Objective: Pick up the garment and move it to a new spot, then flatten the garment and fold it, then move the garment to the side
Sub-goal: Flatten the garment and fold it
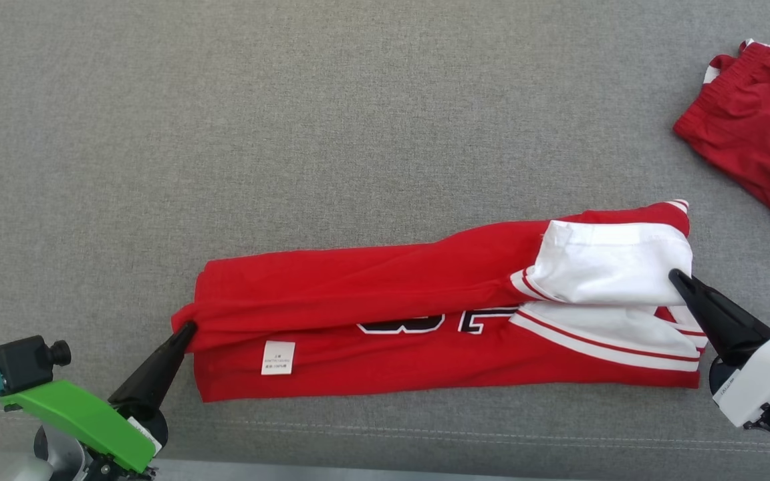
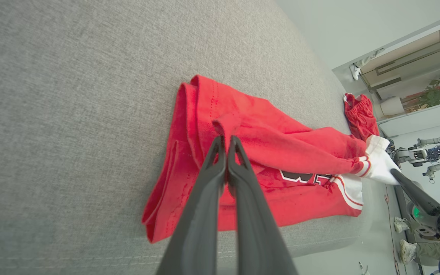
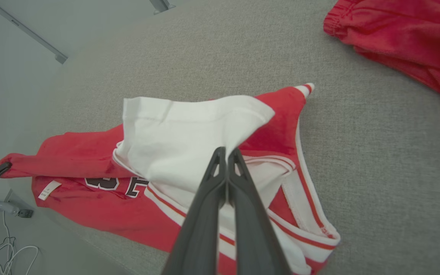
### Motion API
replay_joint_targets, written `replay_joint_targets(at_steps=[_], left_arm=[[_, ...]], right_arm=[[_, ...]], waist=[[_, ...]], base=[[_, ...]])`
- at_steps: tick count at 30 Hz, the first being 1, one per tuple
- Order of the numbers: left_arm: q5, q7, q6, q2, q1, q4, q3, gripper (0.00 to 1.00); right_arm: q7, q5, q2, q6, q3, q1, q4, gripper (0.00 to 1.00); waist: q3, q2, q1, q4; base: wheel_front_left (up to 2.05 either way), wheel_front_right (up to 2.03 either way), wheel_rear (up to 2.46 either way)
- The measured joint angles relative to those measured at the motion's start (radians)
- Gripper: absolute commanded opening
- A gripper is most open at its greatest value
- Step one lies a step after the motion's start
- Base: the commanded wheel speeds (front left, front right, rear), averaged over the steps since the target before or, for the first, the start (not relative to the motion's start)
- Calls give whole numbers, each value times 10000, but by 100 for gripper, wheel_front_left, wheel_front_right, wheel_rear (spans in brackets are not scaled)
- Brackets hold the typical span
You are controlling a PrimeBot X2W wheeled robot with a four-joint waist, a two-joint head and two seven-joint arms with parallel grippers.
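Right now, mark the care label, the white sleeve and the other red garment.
care label (image 1: 278, 357), head view, middle of the tag
white sleeve (image 3: 181, 141), right wrist view, its flat middle
other red garment (image 1: 759, 127), head view, cloth below the waistband

A grey woven-fabric counter (image 1: 358, 100) carries a long, folded red-and-white jersey (image 1: 392, 287) near its front edge and crumpled red shorts (image 1: 759, 120) well apart, far right.

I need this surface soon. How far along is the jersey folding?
Done: the red jersey lies spread lengthwise, its far edge lapped over the middle. In hand: left tool pinches the hem fold, right tool the white sleeve. Left: finishing the folds and moving it aside.
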Motion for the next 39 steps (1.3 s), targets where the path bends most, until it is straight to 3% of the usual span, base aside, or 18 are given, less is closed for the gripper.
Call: replay_joint_targets(at_steps=[19, 39], left_arm=[[-100, -48, 0, 167, 333, -173, -84, 0], [-117, -44, 0, -42, 81, -282, -309, 0]], right_arm=[[176, 96, -219, -153, -238, 545, -305, 0], [337, 121, -242, -178, -130, 620, -447, 0]], waist=[[-116, 0, 0, 6], [848, 0, 0, 70]], base=[[0, 0, 0], [0, 0, 0]])
